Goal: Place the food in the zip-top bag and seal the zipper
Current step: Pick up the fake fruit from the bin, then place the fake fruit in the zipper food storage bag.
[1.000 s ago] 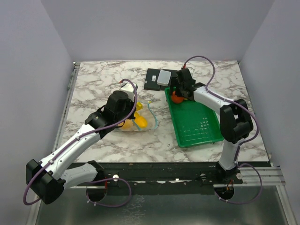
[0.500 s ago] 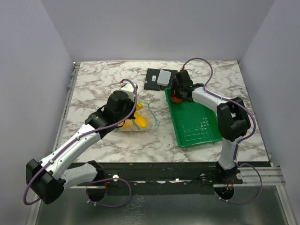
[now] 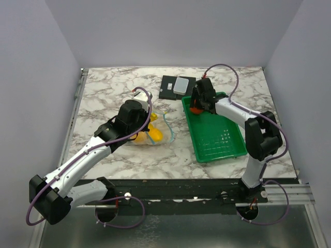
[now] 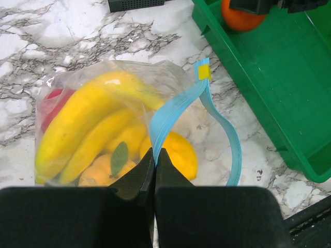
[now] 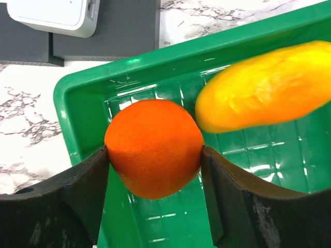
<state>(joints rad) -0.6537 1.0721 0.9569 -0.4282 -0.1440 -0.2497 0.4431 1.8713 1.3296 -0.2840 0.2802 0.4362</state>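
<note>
Orange (image 5: 154, 149) sits in far corner of green tray (image 5: 67, 103), your right gripper (image 5: 154, 155) clamped on its sides. Blurred yellow fruit (image 5: 269, 85) just beside: lift straight up, clear tray wall before you swing left. Zip-top bag (image 4: 103, 88) lies well apart, bananas (image 4: 83, 124) inside; left gripper (image 4: 154, 160) pinched on zipper (image 4: 176, 106). Hold that mouth open, drop orange through gap.

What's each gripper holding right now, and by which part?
The left gripper pinches the zipper of the zip-top bag; the right gripper clamps the orange across its sides.
</note>
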